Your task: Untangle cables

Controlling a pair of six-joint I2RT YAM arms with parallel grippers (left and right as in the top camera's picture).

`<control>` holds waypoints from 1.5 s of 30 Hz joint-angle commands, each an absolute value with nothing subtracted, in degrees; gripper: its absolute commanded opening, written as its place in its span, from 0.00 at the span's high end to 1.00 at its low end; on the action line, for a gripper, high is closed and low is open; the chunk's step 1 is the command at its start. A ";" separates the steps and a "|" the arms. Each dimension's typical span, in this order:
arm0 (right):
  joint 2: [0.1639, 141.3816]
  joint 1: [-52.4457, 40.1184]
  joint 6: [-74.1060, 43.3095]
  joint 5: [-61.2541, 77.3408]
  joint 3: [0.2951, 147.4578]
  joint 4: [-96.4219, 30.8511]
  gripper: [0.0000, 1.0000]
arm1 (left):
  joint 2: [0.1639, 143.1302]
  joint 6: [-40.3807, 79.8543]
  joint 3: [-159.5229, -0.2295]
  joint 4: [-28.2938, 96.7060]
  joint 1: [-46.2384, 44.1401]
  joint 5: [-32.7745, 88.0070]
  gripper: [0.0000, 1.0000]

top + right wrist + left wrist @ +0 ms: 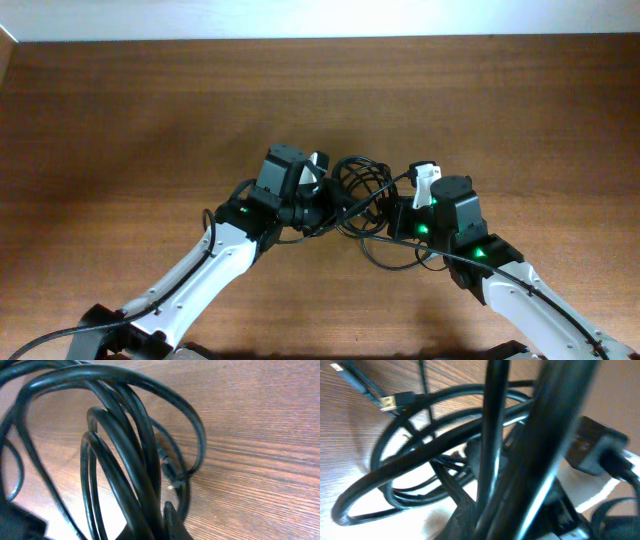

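Cables (pixel 362 192) held above table (pixel 120 110), between left arm (pixel 215 255) and right arm (pixel 525 292) (loops overlapping).

Cables (pixel 362 190) black; plug (pixel 390 401) tip gold — table (pixel 130 110) brown, fine wood-grain streaks; right arm white, green light.

arms (pixel 195 270): two were present | cables (pixel 362 195): one tangled bunch, strands too knotted to count | gold plug (pixel 392 401): one showed | table (pixel 120 120): one
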State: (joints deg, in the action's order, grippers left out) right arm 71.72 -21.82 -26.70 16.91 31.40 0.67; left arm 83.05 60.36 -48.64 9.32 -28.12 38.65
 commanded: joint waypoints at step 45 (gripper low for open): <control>71.75 -21.98 -24.21 4.84 31.40 -5.82 0.96 | 82.70 66.67 -49.56 -3.99 3.86 89.30 1.00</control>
